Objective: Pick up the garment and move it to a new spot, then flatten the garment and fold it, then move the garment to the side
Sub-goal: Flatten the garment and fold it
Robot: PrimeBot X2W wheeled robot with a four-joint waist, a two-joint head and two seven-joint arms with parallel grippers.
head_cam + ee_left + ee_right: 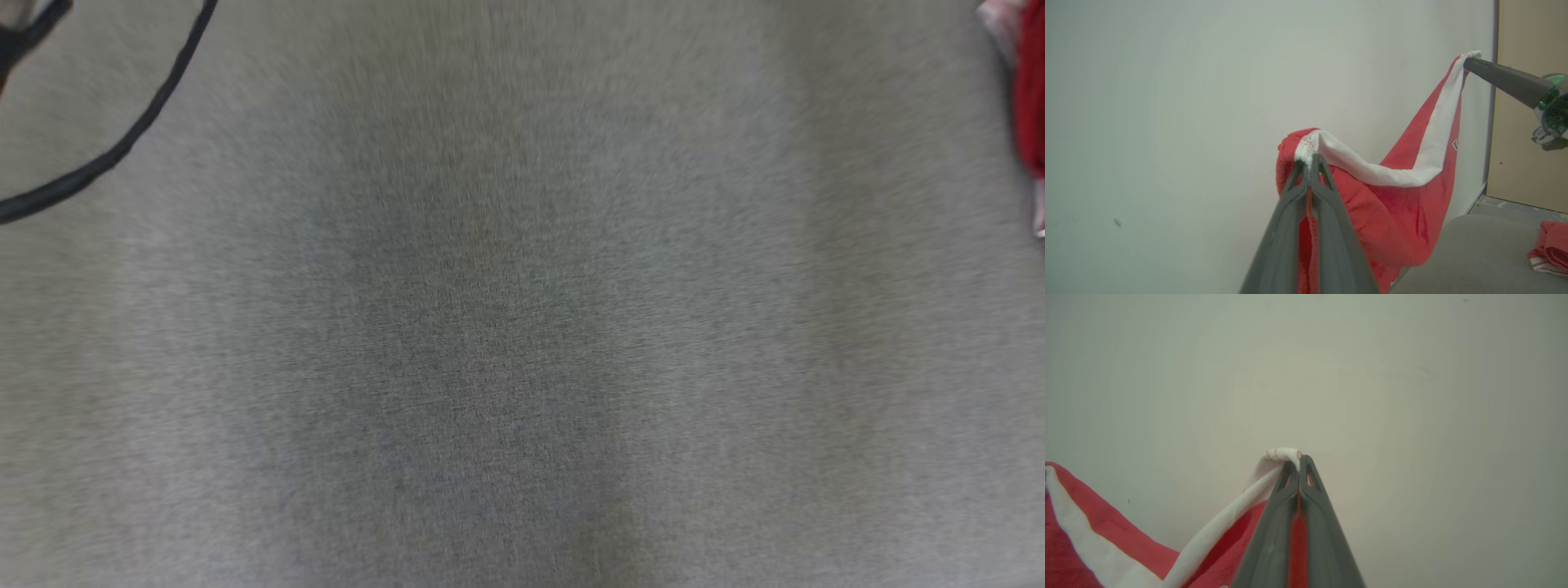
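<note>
Left wrist view: left gripper (1309,161), centre, and right gripper (1468,62), upper right, both clamped on the garment (1404,212), apparently mid-carry; next you set it down flat.

"Where does the head camera look?"

"Straight down, at the grey surface (522,327). It's so wide that it nearly fills the view."

"And the wrist ones?"

"Each looks along its own fingers (1335,245) at the pale wall (1167,102). Both see the red and white garment (1404,204). The left one also sees the right gripper (1468,63) in its upper right, and the grey surface in its lower right."
</note>
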